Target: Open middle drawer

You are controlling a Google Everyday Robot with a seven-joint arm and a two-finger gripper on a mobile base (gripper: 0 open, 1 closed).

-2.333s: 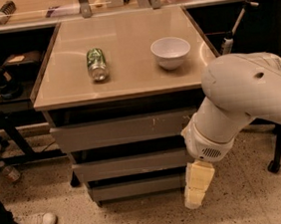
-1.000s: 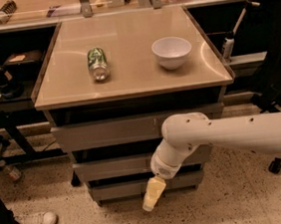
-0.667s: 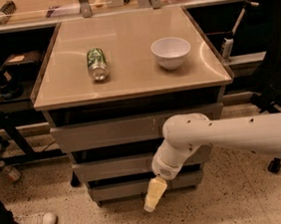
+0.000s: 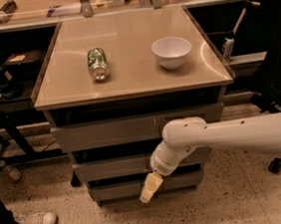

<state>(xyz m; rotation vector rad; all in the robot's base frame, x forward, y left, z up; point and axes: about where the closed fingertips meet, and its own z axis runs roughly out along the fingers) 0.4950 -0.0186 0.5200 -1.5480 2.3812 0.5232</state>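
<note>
A tan surface (image 4: pixel 127 83) in a cluttered workshop carries a green can (image 4: pixel 97 63) lying on its side and a white bowl (image 4: pixel 171 51), both clear of the job below. The middle drawer (image 4: pixel 111 168), grey and handleless, looks shut between two other fronts. The white arm (image 4: pixel 233 134) reaches in from the right, wrist angled down. Its pale hand (image 4: pixel 148 191) hangs before the bottom front, likely positioned to catch the drawer's lower edge. Whether the hand is spread or closed cannot be told.
</note>
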